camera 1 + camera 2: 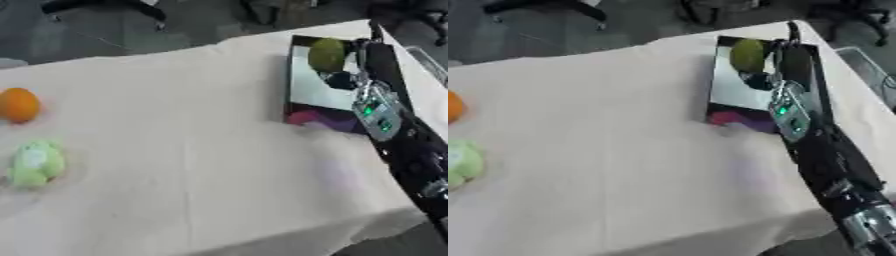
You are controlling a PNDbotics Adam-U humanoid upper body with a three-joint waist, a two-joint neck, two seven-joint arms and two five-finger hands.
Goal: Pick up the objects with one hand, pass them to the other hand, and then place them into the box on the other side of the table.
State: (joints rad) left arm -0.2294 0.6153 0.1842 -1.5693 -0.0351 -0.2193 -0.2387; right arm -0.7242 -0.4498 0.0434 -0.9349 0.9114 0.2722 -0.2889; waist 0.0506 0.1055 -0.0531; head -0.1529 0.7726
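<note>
Green fruit (pixel 326 54) sits in the right hand (pixel 353 65) over the box (pixel 302 92), fingers curled round it. Releasing low should keep it from rolling out.

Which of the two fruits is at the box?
The dark green fruit, by the right hand over the box. The orange and pale green soft toy lie far left.

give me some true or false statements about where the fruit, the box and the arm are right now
1. The right hand is over the box. True.
2. The orange lies inside the box. False: it lies on the table, at the left edge.
3. A yellow-green fruit is at the box's far end. True.
4. The pale green object is next to the box. False: it lies far left, near the orange.
5. The left hand is in view. False: only the right arm shows.
</note>
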